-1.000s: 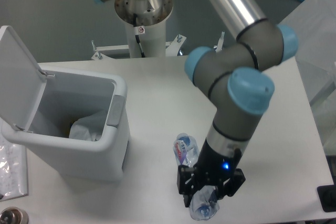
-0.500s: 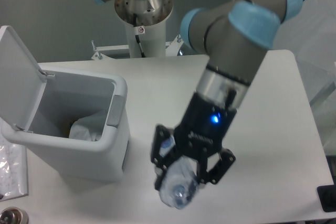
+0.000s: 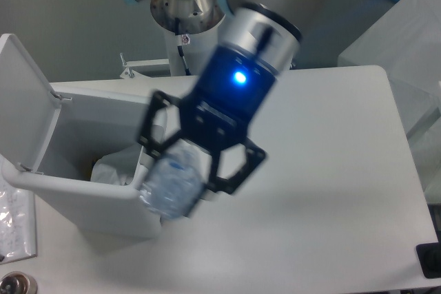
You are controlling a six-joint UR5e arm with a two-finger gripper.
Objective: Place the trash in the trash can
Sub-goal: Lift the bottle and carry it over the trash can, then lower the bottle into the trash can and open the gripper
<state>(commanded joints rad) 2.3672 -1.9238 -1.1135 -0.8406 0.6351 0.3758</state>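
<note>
Above the near right corner of the white rectangular plastic trash can, we are holding the clear crushed plastic bottle off the white bench, our black fingers clamped on it. Inside the open can, a crumpled white wad is lying.

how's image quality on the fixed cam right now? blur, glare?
Fixed camera: motion blur smears the pincer and the clear bottle it grips; the white trash can and table stay sharp. The wrist's blue LED blooms. A soft shadow lies on the table under the arm; lighting is even.
</note>
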